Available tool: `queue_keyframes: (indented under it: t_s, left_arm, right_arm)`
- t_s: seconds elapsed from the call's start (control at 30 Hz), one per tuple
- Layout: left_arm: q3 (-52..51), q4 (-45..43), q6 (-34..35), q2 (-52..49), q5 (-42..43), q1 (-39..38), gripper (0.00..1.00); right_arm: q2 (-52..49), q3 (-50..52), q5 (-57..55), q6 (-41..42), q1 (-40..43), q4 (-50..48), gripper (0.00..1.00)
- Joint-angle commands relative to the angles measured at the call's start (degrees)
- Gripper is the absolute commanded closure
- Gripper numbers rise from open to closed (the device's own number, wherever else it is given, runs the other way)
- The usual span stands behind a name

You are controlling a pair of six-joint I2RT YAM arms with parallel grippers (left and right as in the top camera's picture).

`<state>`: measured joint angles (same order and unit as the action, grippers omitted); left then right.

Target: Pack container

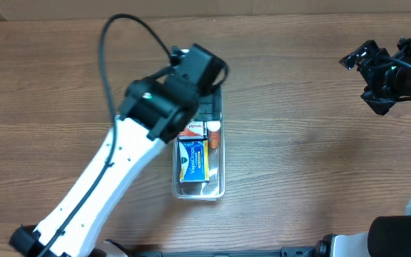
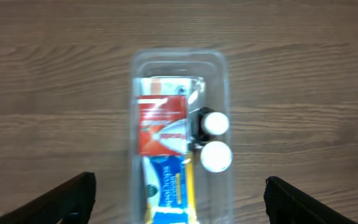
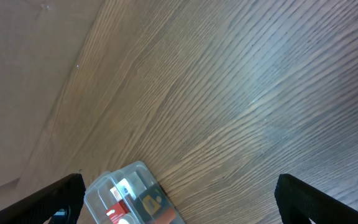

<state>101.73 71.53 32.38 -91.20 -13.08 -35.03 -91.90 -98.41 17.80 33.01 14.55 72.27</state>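
Near the middle of the wooden table (image 1: 320,143), flat on the wood: the container (image 1: 222,165), clear and long, laid lengthwise away from the robot. Packed inside with two boxes, two small bottles and one pale pack. Nearest the robot, a blue and yellow box (image 1: 193,160). Next along the same side, a red and white box (image 2: 161,127), overlapping the end of the blue one. Beside the red box, against the right long wall, two bottles (image 2: 215,123) with round white caps, one just behind the other, touching or almost so. At the far end, partly under the red box, the pale pack (image 2: 166,84), its print too blurred to read.

Directly above the container, the left gripper (image 2: 180,186), pointed down at a tilt, carried on the white left arm (image 1: 98,178) reaching in on a slant from the near left corner. Fingers spread wide, wider than the container and above it, with nothing held. On the arm, one black cable (image 1: 109,43), standing up in a high loop.

Far to the right, toward the back of the table, the right gripper (image 3: 180,196), well apart from the container, tilted so as to catch only one end of it in its own camera. Also spread wide, nothing between the fingers.
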Motion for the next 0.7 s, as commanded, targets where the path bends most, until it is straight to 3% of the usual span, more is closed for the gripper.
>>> queue_keyframes:
  t_s: [0.0,0.07,0.13,0.37,0.47,0.6,0.67]
  left_arm:
    - [5.6,3.5,-6.7,7.7,-2.8,4.2,0.14]
    - [9.7,8.3,-7.4,12.7,-8.6,5.7,0.1]
    - [12.9,12.3,-7.3,18.1,-12.7,6.1,0.0]
    - [13.4,14.2,-7.1,32.7,-11.3,6.1,0.0]
    - [13.5,15.0,-7.6,35.3,-11.3,6.1,0.0]
    - [13.3,25.3,-7.7,37.0,-11.9,6.1,0.0]
    - [12.2,24.5,-7.9,37.1,-14.2,6.0,0.0]
  right_arm:
    - [0.2,-0.2,0.3,0.0,0.0,-0.1,0.0]
    - [0.2,-0.2,0.3,0.0,0.0,-0.1,0.0]
    - [0.2,-0.2,0.3,0.0,0.0,-0.1,0.0]
    - [0.2,-0.2,0.3,0.0,0.0,-0.1,0.0]
    - [0.2,-0.2,0.3,0.0,0.0,-0.1,0.0]
    - [0.2,-0.2,0.3,0.0,0.0,-0.1,0.0]
    - [0.2,-0.2,0.3,0.0,0.0,-0.1,0.0]
